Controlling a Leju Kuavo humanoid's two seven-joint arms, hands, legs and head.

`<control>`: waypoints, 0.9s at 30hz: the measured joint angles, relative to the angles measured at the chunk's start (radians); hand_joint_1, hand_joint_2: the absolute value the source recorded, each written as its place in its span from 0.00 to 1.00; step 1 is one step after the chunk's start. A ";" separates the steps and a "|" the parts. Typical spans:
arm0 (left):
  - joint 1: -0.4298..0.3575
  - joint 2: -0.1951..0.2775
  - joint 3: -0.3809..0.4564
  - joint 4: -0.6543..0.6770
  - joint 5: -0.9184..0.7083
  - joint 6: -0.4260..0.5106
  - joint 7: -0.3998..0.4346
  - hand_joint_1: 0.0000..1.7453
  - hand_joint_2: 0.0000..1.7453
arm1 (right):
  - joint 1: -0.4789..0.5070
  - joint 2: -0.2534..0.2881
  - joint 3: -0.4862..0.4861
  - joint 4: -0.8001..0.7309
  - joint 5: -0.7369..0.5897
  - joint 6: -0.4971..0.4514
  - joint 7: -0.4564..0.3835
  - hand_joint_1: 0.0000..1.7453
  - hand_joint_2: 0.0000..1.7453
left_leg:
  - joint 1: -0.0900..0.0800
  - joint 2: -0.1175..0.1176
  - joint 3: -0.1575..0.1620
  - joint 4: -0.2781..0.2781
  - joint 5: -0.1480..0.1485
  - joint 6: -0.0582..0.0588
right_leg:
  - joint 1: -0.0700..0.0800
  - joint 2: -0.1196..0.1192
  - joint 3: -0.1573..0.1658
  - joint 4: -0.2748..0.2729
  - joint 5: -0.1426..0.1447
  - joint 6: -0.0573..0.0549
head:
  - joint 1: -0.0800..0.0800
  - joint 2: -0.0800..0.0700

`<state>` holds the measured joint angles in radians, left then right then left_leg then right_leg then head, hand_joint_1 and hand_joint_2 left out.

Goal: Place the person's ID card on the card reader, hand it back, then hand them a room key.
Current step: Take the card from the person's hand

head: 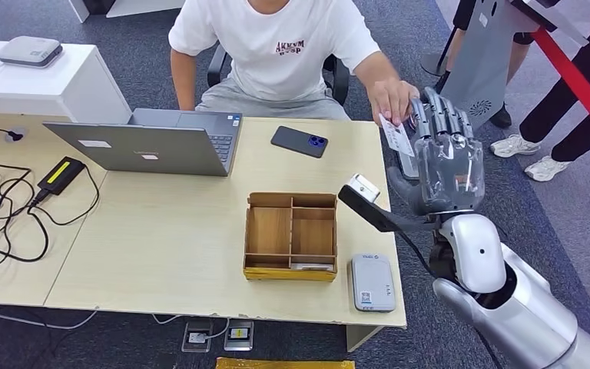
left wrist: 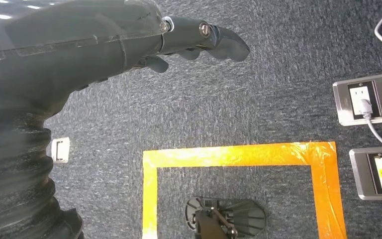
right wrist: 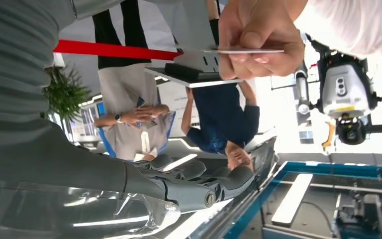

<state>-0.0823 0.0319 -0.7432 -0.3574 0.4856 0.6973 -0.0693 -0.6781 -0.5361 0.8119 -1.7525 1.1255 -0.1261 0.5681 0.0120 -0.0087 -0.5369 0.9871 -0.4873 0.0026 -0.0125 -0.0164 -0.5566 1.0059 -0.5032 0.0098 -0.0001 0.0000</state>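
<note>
your right hand (head: 447, 157) is raised past the table's (head: 161, 238) far right corner, fingers apart and grasping nothing, just beside the id card (head: 396, 135) pinched in the person's hand (head: 392, 96). your left hand (left wrist: 79, 45) hangs over the carpet, fingers loosely extended, holding nothing. the card reader (head: 372, 282) sits at the near right edge, beside the wooden tray (head: 290, 236).

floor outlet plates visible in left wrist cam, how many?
2. One floor outlet plate has a white cable plugged in; the other lies beside it at the frame edge, partly cropped. More may sit outside the frame.
</note>
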 joint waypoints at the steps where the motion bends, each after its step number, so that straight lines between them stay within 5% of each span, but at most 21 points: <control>1: 0.000 0.002 -0.006 -0.003 0.004 0.000 0.000 0.00 1.00 | -0.013 0.004 0.016 0.016 0.002 0.010 -0.002 0.00 1.00 | 0.000 0.000 0.000 0.000 0.000 0.000 | 0.000 0.000 0.000 0.000 0.000 0.000 | 0.000 0.000; 10: 0.000 0.016 -0.049 -0.014 0.036 0.002 0.004 0.00 1.00 | -0.122 0.038 0.127 0.153 -0.011 0.051 0.019 0.06 1.00 | 0.000 0.000 0.000 0.000 0.000 0.000 | 0.000 0.000 0.000 0.000 0.000 0.000 | 0.000 0.000; 11: 0.000 0.017 -0.052 -0.014 0.037 0.002 0.004 0.00 1.00 | -0.134 0.041 0.136 0.169 -0.016 0.049 0.024 0.16 1.00 | 0.000 0.000 0.000 0.000 0.000 0.000 | 0.000 0.000 0.000 0.000 0.000 0.000 | 0.000 0.000; 14: 0.000 0.019 -0.056 -0.014 0.037 0.002 0.004 0.00 1.00 | -0.159 0.050 0.158 0.211 -0.037 0.031 0.033 0.83 1.00 | 0.000 0.000 0.000 0.000 0.000 0.000 | 0.000 0.000 0.000 0.000 0.000 0.000 | 0.000 0.000; 15: 0.001 0.019 -0.057 -0.014 0.037 0.002 0.004 0.00 1.00 | -0.164 0.052 0.164 0.222 -0.044 0.023 0.034 0.97 1.00 | 0.000 0.000 0.000 0.000 0.000 0.000 | 0.000 0.000 0.000 0.000 0.000 0.000 | 0.000 0.000; 27: 0.000 0.018 -0.067 -0.014 0.030 0.002 0.000 0.00 1.00 | -0.187 0.057 0.205 0.290 -0.087 -0.045 0.038 1.00 1.00 | 0.000 0.000 0.000 0.000 0.000 0.000 | 0.000 0.000 -0.001 0.000 0.000 0.000 | 0.000 0.000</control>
<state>-0.0820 0.0504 -0.8104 -0.3719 0.5160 0.6989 -0.0698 -0.8655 -0.4788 1.0166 -1.4620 1.0386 -0.1706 0.6064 0.0120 -0.0085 -0.5367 0.9873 -0.4872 0.0025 -0.0125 -0.0161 -0.5573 1.0059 -0.5032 0.0098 0.0002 0.0000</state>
